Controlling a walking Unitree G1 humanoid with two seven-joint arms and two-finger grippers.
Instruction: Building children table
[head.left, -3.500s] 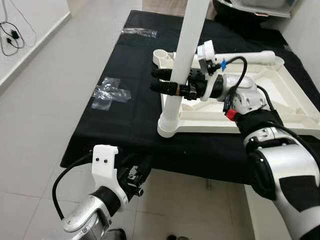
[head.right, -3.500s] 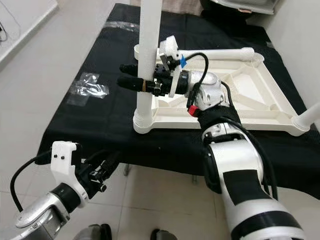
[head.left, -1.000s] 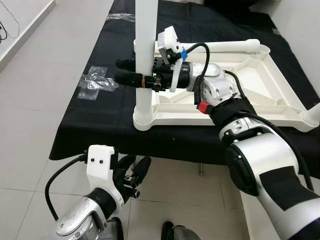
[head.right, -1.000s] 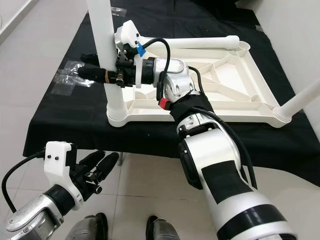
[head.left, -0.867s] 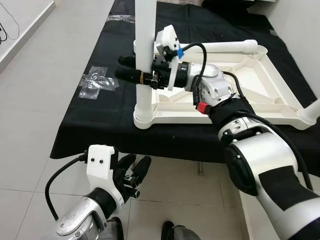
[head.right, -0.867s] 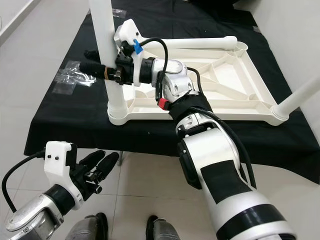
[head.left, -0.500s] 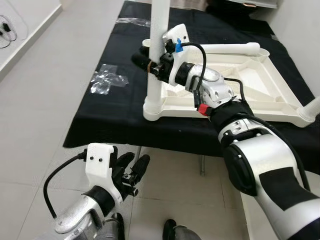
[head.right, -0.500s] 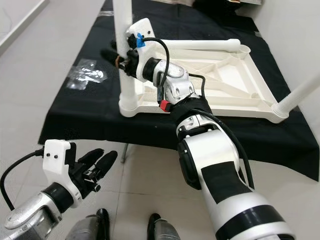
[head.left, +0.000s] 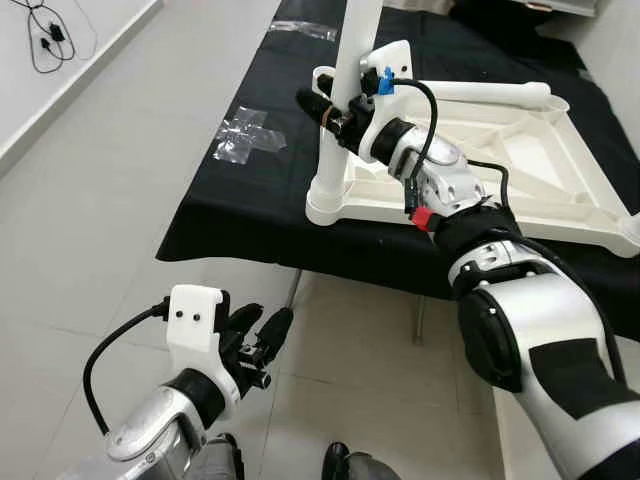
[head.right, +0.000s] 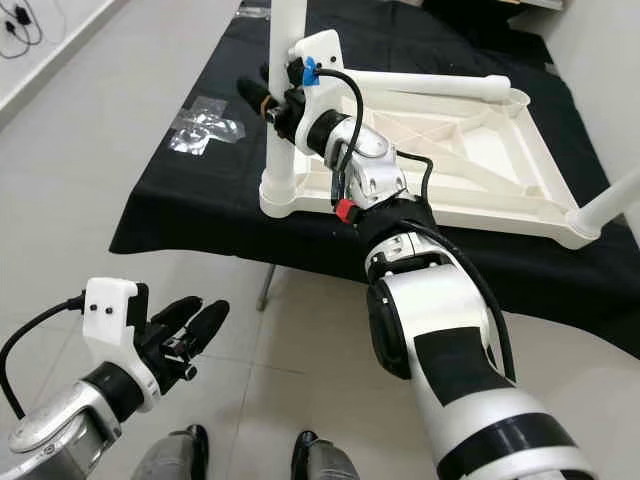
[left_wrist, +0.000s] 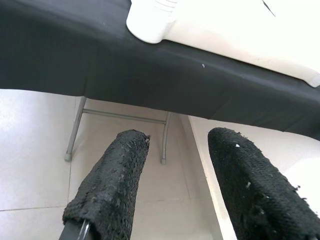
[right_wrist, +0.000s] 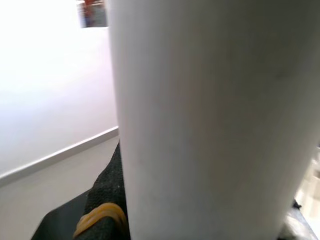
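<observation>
Left eye view: the right pincer (head.left: 322, 105) is clamped on the upright white table leg (head.left: 343, 90) seated in the upturned tabletop (head.left: 520, 165) corner nearest the desk (head.left: 255, 190) front edge, while the left pincer (head.left: 262, 335), fingers apart, hangs below

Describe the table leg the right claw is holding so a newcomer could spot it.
On the black-draped table lies an upturned white plastic tabletop. At its near left corner stands a white tubular leg, upright in its socket, the right claw around it. Another white leg lies flat along the far edge.
</observation>
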